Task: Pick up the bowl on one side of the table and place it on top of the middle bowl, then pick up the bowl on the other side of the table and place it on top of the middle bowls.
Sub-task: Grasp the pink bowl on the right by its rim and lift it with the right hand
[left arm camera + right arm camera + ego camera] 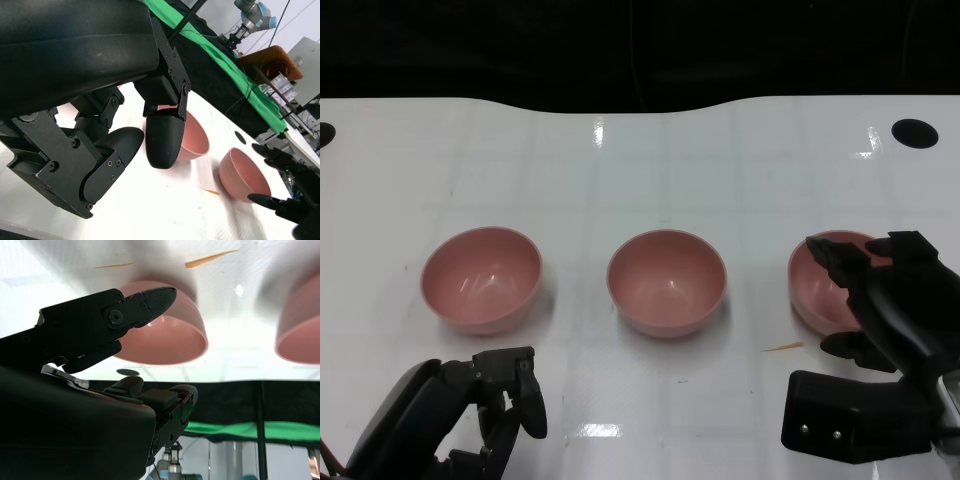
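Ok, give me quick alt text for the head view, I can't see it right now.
Three pink bowls stand in a row on a white table; the right hand reaches around the right bowl. The left hand hangs near the left bowl, touching nothing.

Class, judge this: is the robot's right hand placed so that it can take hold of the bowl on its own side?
Probably yes: the right hand is open around the right bowl, with nothing between them.

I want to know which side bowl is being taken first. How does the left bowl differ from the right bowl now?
The left bowl stands fully in view, untouched, with the left hand low and apart from it. The right bowl is partly covered by the right hand, whose fingers reach over its rim. Both are pink, upright and empty on the table.
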Controlling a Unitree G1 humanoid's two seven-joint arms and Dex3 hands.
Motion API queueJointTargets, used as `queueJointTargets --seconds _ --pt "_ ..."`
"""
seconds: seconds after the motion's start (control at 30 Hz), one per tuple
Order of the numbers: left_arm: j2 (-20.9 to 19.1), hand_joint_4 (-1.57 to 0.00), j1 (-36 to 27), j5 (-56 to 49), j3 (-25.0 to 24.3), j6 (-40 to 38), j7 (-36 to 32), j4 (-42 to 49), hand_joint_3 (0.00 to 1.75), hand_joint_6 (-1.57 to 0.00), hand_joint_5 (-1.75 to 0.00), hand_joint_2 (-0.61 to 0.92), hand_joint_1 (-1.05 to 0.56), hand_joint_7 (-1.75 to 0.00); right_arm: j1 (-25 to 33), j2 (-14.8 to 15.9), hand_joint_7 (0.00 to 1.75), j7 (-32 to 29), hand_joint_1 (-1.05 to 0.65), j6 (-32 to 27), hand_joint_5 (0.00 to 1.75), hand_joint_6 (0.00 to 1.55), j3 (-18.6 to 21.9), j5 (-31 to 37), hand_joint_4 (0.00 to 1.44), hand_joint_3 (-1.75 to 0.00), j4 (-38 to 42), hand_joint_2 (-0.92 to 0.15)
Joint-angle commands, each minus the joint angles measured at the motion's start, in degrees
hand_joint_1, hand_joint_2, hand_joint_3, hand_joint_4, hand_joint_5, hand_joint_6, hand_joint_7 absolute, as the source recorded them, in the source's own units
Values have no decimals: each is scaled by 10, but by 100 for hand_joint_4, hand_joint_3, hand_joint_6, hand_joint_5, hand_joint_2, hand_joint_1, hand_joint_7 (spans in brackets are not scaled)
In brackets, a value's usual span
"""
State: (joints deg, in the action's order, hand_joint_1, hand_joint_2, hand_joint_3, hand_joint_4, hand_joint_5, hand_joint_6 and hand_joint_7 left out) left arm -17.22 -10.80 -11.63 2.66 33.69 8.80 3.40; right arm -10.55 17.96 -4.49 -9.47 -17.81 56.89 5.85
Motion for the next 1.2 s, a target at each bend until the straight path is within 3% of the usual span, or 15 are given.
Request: queueJointTargets --seconds 0.03,0.23,0.37,0.57,0.77,0.9,1.0,1.07,1.13,1.17,1.2 --pt "-3 -86 4 3 -1 15 -3 9 155 -78 -175 34 -14 -153 -25 5 5 9 -56 -19 54 39 -12 7 20 -1 32 -89" --pt "-5 -83 9 -5 -4 39 -8 22 151 -77 -175 35 -13 -152 -55 4 3 8 -51 -38 30 53 -32 0 43 0 87 -88" --pt "-5 -81 5 -9 -3 31 -5 9 148 -76 -175 37 -15 -153 -71 5 1 46 -49 -53 18 56 -39 -14 50 0 103 -89" --pt "-2 -81 1 -11 -5 19 -5 -6 147 -76 -175 37 -15 -151 -84 13 1 83 -49 -56 14 58 -53 -24 58 0 111 -88" --pt "0 -82 4 -7 -4 14 -4 -6 147 -78 -174 36 -13 -149 -104 13 5 70 -43 -34 24 71 -61 -36 86 0 148 -87" --pt "2 -84 7 -9 -2 12 -5 -4 146 -78 -173 36 -14 -149 -120 15 3 2 -30 19 112 92 -58 -51 74 -3 203 -91" --pt "4 -84 8 -10 -3 8 -4 -5 145 -79 -174 36 -15 -149 -133 14 6 -50 -27 61 147 108 -55 -66 80 -1 241 -89" --pt "4 -84 7 -10 -3 4 -4 -7 146 -79 -174 35 -15 -149 -143 16 6 -90 -26 86 153 112 -57 -69 80 -1 266 -89" --pt "5 -84 8 -8 -3 2 -2 -8 146 -79 -174 35 -15 -149 -156 18 17 -139 -22 115 170 128 -57 -70 94 -8 295 -91" --pt "5 -84 7 -6 -3 2 -1 -7 146 -79 -174 35 -15 -148 -161 18 69 -155 -22 122 172 111 -58 -69 94 -28 304 -86" --pt "4 -84 7 -6 -3 2 0 -7 146 -79 -173 35 -15 -149 -166 19 130 -166 -23 125 174 84 -58 -69 93 -44 311 -81"
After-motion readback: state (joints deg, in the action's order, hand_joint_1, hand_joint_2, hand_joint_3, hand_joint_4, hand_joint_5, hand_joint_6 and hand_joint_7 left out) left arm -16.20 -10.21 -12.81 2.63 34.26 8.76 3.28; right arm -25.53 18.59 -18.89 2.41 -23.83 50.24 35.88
